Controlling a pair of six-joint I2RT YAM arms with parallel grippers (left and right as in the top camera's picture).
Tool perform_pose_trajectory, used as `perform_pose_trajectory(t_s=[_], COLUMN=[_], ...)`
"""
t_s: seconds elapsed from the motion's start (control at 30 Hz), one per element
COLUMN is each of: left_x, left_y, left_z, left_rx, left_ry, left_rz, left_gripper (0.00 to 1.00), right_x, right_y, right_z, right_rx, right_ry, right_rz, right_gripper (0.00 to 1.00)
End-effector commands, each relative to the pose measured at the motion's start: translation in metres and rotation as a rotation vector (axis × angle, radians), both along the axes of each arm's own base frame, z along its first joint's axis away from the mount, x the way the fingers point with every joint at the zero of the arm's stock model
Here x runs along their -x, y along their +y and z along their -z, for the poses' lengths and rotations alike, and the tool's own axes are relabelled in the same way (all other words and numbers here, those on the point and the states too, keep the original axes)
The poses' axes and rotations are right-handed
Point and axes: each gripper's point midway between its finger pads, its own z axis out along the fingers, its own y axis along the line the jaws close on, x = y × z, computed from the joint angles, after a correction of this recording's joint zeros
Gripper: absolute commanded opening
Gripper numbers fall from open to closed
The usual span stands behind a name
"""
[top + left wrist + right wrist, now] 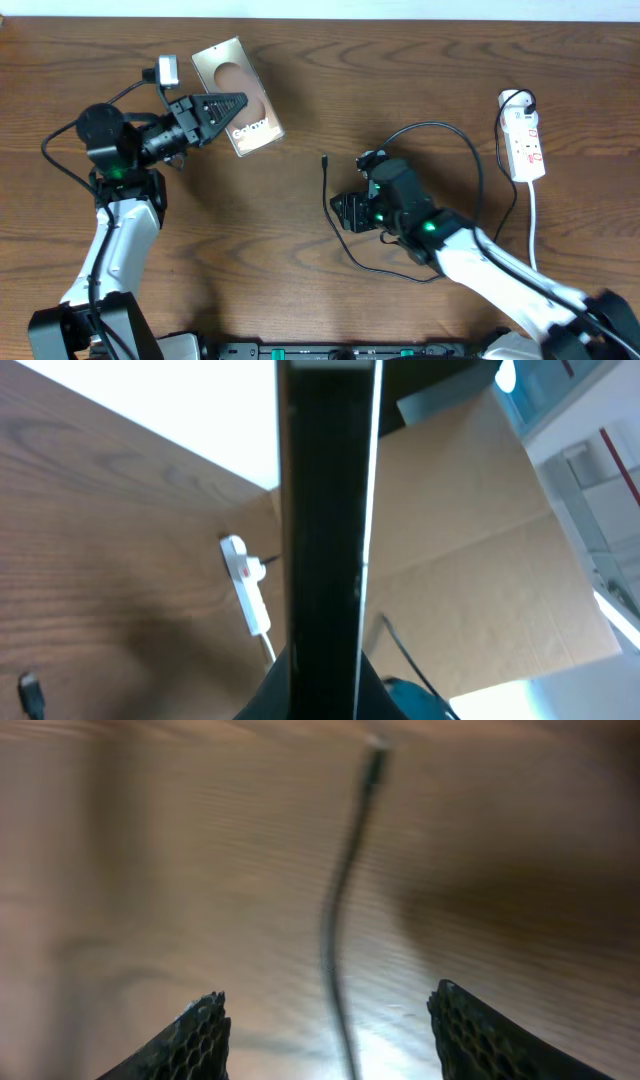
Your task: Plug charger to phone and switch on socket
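Phone (238, 95): far left of the tabletop (300, 290), shiny gold face up, white "Galaxy" lettering on it.
Left jaws: pinching the phone by one edge; their own camera sees it edge-on as a dark slab.
Right jaws: spread wide, low over the charger (327, 185), thin cable between them, not gripped.
Charger tip: loose on the wood, well apart from the phone.
Socket (524, 140): white strip, far right, red switch marks.

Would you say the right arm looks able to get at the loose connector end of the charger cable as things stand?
Probably yes: the right gripper is open over the charger cable, whose connector lies just ahead on the bare table, with nothing between.
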Motion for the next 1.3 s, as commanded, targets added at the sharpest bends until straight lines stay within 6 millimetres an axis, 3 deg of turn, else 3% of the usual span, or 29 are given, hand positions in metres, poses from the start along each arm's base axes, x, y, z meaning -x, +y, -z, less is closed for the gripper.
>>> perform_pose_trajectory(t_s=[0.0,0.17,0.37,0.67,0.7,0.77,0.8,0.9,1.0,1.07,1.13,1.27], left_x=[0.018,0.018,0.018,0.018,0.018,0.018,0.018,0.018,0.018,0.019,0.021,0.025], left_y=[-0.002,-0.002,-0.002,-0.002,-0.002,-0.002,-0.002,-0.002,-0.002,-0.003,-0.004,-0.005], left_z=[-0.009,-0.009,-0.009,-0.009,-0.009,-0.009,-0.009,-0.009,-0.009,-0.009,-0.009,-0.008], left_rx=[-0.021,-0.021,-0.023,-0.023,-0.023,-0.023,-0.022,-0.022,-0.022,-0.022,-0.023,-0.018], left_ry=[-0.040,-0.041,-0.044,-0.044,-0.044,-0.044,-0.043,-0.043,-0.043,-0.042,-0.040,-0.024], left_rz=[0.106,0.107,0.108,0.108,0.108,0.108,0.108,0.108,0.108,0.113,0.128,0.150], left_gripper=[0.08,0.07,0.08,0.07,0.08,0.08,0.07,0.07,0.07,0.08,0.07,0.08], right_x=[-0.036,-0.068,-0.085,-0.068,-0.066,-0.063,-0.061,-0.056,-0.057,-0.055,-0.047,-0.011], right_y=[-0.005,0.018,0.046,0.048,0.047,0.048,0.046,0.042,0.046,0.051,0.056,0.059], right_z=[0.021,0.032,0.050,0.100,0.104,0.111,0.117,0.121,0.112,0.094,0.067,0.003], right_rx=[0.076,0.085,0.104,0.184,0.194,0.208,0.220,0.243,0.239,0.194,0.126,0.006], right_ry=[-0.014,0.009,0.048,0.166,0.170,0.180,0.192,0.210,0.183,0.181,0.199,0.217], right_rz=[0.190,0.207,0.188,0.219,0.218,0.214,0.212,0.210,0.119,0.041,-0.037,-0.253], right_gripper=[0.63,0.63,0.61,0.45,0.43,0.27,0.03,0.01,0.01,0.01,0.01,0.01])
